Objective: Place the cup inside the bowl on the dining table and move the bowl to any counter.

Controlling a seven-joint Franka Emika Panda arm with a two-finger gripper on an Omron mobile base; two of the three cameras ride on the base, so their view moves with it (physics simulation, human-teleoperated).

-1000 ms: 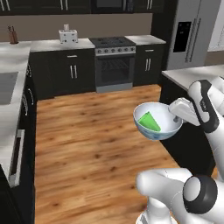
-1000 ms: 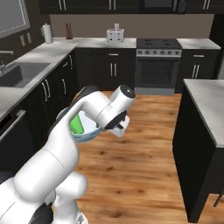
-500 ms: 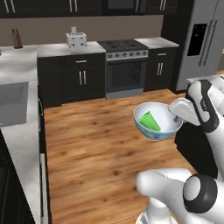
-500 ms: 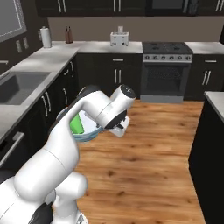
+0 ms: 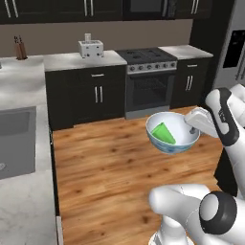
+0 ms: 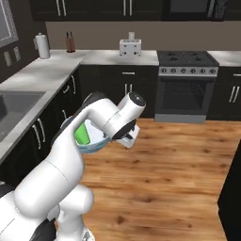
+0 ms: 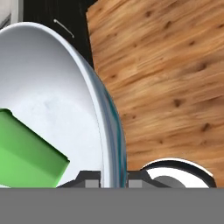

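Warm wooden plank flooring [image 5: 110, 162] between dark cabinets is being overhung by the deep white bowl [image 5: 172, 134], its rim being pinched by the gripper [image 7: 111, 177], small green cup [image 5: 164, 133] inside.

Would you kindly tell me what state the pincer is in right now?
Pincer: shut on the bowl rim, one finger inside and one outside; the cup lies inside the bowl.

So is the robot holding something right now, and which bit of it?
Yes. The end effector pinches the white bowl by its rim, one finger inside and one outside. The green cup lies inside.
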